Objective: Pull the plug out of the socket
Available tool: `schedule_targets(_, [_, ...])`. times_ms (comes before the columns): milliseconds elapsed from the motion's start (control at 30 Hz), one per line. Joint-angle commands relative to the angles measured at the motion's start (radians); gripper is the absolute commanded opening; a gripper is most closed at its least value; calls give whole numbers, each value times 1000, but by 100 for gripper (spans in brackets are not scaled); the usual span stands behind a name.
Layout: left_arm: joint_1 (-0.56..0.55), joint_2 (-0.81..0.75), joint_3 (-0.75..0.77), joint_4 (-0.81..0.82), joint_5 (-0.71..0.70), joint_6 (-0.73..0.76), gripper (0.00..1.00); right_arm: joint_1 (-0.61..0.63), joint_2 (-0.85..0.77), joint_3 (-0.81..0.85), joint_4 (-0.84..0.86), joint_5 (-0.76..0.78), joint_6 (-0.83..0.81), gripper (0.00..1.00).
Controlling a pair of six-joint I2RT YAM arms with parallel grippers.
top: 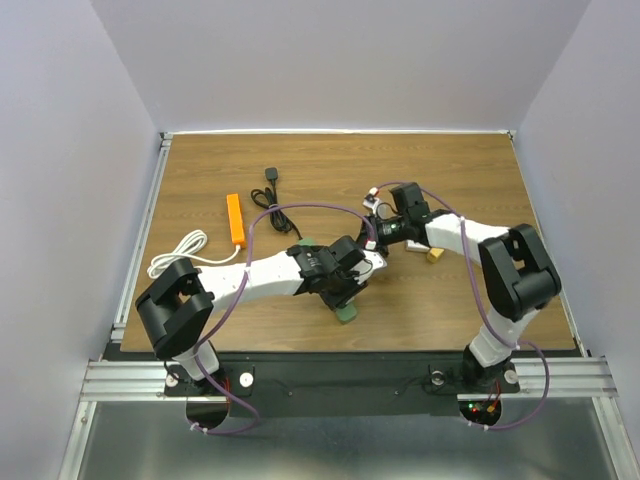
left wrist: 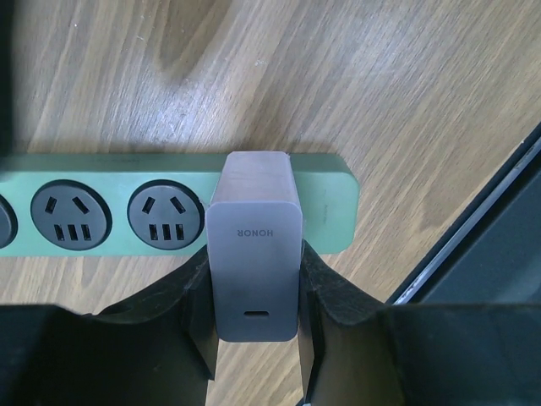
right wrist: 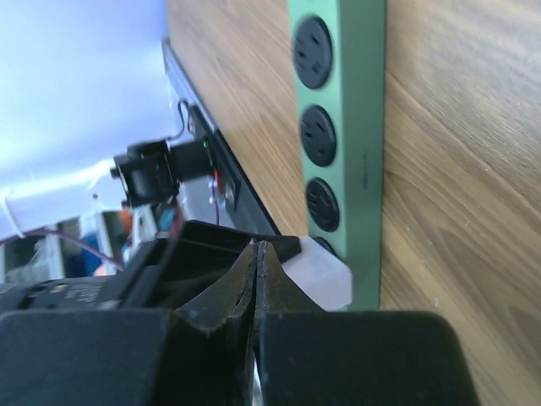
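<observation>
The green power strip (left wrist: pixel 331 201) lies on the wooden table, mostly under my left wrist in the top view (top: pixel 347 313). A grey HONOR charger plug (left wrist: pixel 254 245) sits at its end outlet. My left gripper (left wrist: pixel 254 292) is shut on the plug, one finger (left wrist: pixel 188 292) on each side; it shows in the top view (top: pixel 345 288). Two round black outlets (left wrist: pixel 167 216) beside the plug are free. My right gripper (right wrist: pixel 256 254) is shut with nothing between its fingers, close to the strip (right wrist: pixel 368 127) and the plug (right wrist: pixel 325 275); in the top view it (top: pixel 373 238) sits just behind the left gripper.
An orange power strip (top: pixel 236 219) with a white cord (top: pixel 180 250) lies at the left. A black plug with cord (top: pixel 272 182) lies at the back. A small tan object (top: pixel 435 254) lies under the right arm. The table's near edge (left wrist: pixel 473 228) is close to the strip's end.
</observation>
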Motion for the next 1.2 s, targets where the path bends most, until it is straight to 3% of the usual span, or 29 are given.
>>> schedule_targets(0, [-20, 7, 43, 25, 0, -9, 0, 21, 64, 9, 42, -157, -70, 0])
schedule_targets(233, [-32, 24, 49, 34, -14, -17, 0, 127, 191, 24, 42, -166, -98, 1])
schedule_targets(400, [-32, 29, 62, 31, -26, -22, 0, 133, 237, 0, 37, -152, -121, 1])
schedule_targets(900, [-34, -3, 88, 23, -54, -48, 0, 187, 300, -8, -58, 85, -165, 0])
schedule_targets(1167, [-34, -34, 138, -38, -117, -34, 0, 216, 326, 29, -142, 355, -164, 1])
